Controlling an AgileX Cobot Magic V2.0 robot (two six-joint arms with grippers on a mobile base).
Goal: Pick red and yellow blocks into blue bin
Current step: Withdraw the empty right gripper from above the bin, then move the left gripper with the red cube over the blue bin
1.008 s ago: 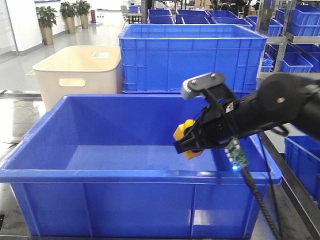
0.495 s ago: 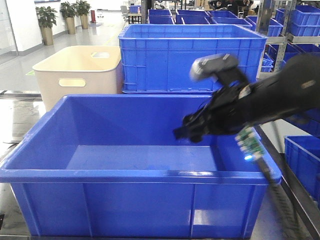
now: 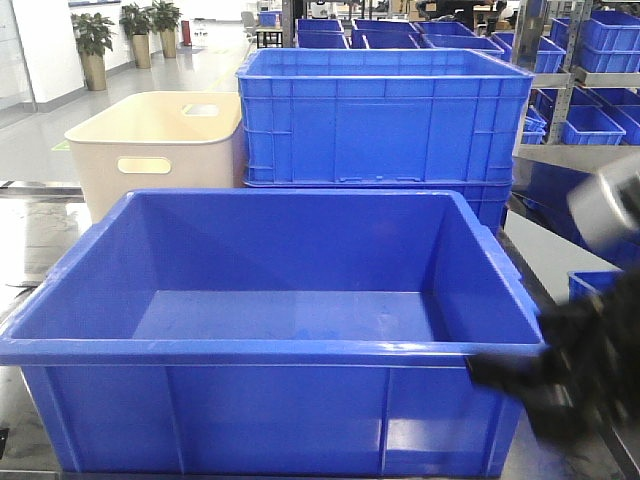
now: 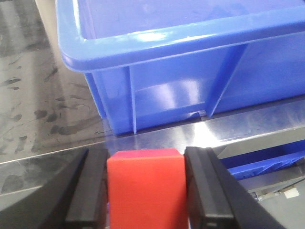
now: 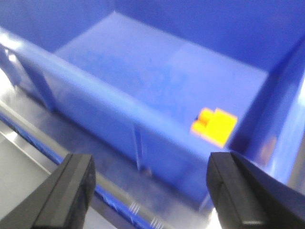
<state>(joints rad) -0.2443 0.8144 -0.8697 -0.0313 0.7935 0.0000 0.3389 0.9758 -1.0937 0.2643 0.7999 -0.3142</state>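
My left gripper [image 4: 145, 193] is clamped on the red cube [image 4: 145, 181], outside the blue bin [image 4: 190, 36], whose rim lies ahead and above. My right gripper [image 5: 152, 191] stands apart and empty. The yellow brick [image 5: 215, 126] lies on the bin floor.

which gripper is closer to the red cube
Left. The left gripper has the red cube clamped between its fingers, beside the blue bin. The right gripper is open outside the bin's wall, facing the yellow brick inside.
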